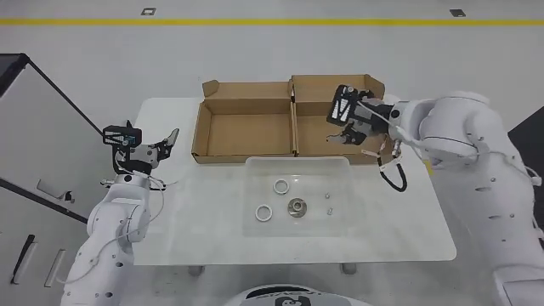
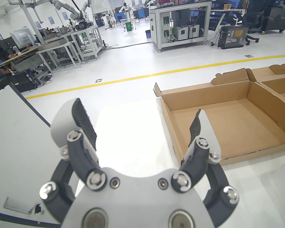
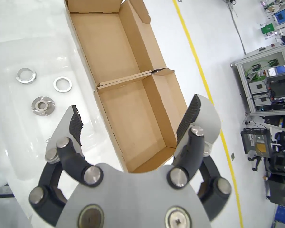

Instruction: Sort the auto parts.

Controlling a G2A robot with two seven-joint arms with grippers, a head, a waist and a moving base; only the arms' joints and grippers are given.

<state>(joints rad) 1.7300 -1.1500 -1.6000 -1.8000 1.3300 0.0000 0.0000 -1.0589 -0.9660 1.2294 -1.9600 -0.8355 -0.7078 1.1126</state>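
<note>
A clear tray [image 1: 340, 166] in the middle of the table holds two flat metal rings [image 1: 280, 187] [image 1: 264, 213], a flanged metal disc [image 1: 297, 207] and two tiny parts [image 1: 329, 194]. Behind it stand two open cardboard boxes, the left box [image 1: 246, 129] and the right box [image 1: 316, 127], both bare inside. My right gripper [image 1: 346, 134] hangs open above the right box [image 3: 133, 119] with nothing between its fingers; its wrist view shows the rings [image 3: 62, 84] [image 3: 26, 75] and the disc [image 3: 43, 105]. My left gripper [image 1: 163, 144] [image 2: 137, 109] is open above the table's left edge, beside the left box [image 2: 228, 124].
A slanted white board [image 1: 42, 127] stands off the table's left side. The table [image 1: 195, 221] has bare room to the left and front of the tray. A yellow floor line [image 1: 272, 22] runs behind the table.
</note>
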